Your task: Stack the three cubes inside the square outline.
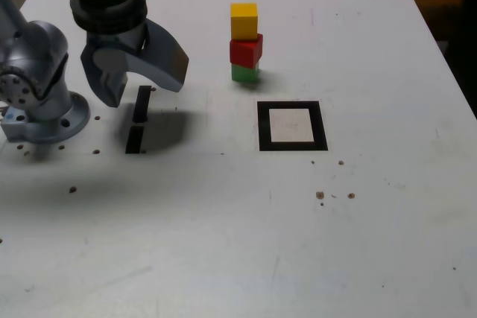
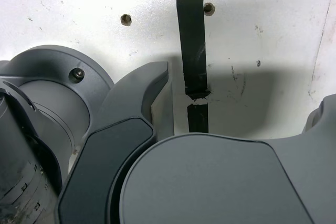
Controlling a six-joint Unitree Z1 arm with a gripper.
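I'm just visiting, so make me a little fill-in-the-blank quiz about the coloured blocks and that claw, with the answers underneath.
1. The top cube of the stack is ____.
2. The bottom cube is ____.
3. The stack stands ____ the square outline, not inside it.
4. The gripper has its jaws spread apart and holds ____.

Missing words: yellow; green; outside; nothing

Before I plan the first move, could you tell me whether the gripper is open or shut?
Open: in the exterior view the jaws of the gripper stand wide apart, with nothing between them.
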